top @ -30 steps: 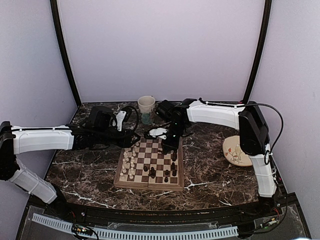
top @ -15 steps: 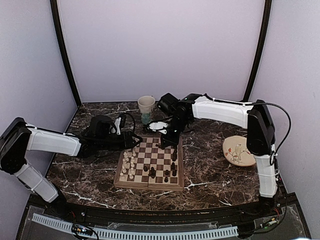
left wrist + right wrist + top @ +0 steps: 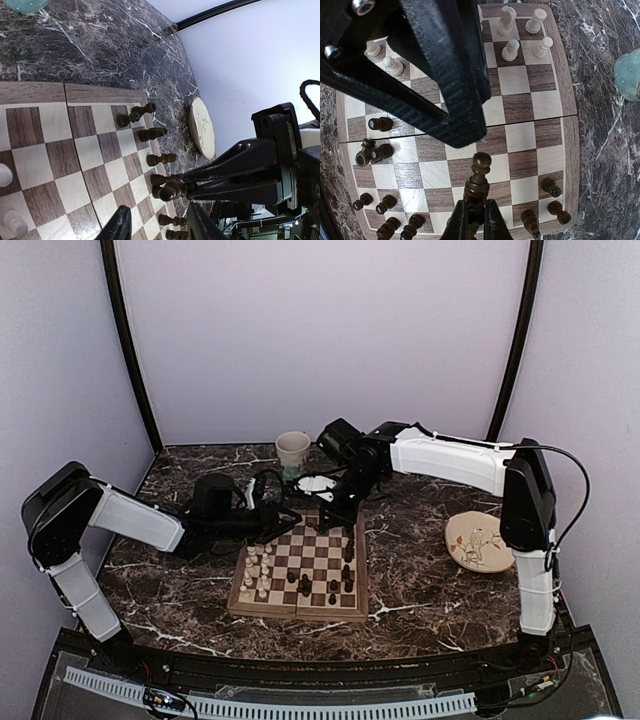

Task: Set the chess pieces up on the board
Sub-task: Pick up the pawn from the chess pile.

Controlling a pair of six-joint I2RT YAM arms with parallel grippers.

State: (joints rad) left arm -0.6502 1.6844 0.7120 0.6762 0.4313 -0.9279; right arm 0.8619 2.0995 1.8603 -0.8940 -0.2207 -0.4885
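The board (image 3: 298,612) lies mid-table, with white chess pieces (image 3: 258,570) along its left side and dark chess pieces (image 3: 345,575) along its right. My right gripper (image 3: 475,218) is shut on the base of a dark piece (image 3: 481,172), which hangs over the squares near the dark rows. In the top view this right gripper (image 3: 335,518) sits over the board's far edge. My left gripper (image 3: 283,524) hovers over the far left corner, open and empty. In the left wrist view, my left gripper (image 3: 160,231) points at the held dark piece (image 3: 169,191).
A paper cup (image 3: 293,452) stands behind the board. A round cream plate (image 3: 475,542) lies to the right of the board. The left gripper's black fingers (image 3: 445,75) loom across the top of the right wrist view.
My left arm has folded its elbow back and pushed its gripper right, onto the board's far left corner. The right gripper has shifted slightly left with the dark piece still held.
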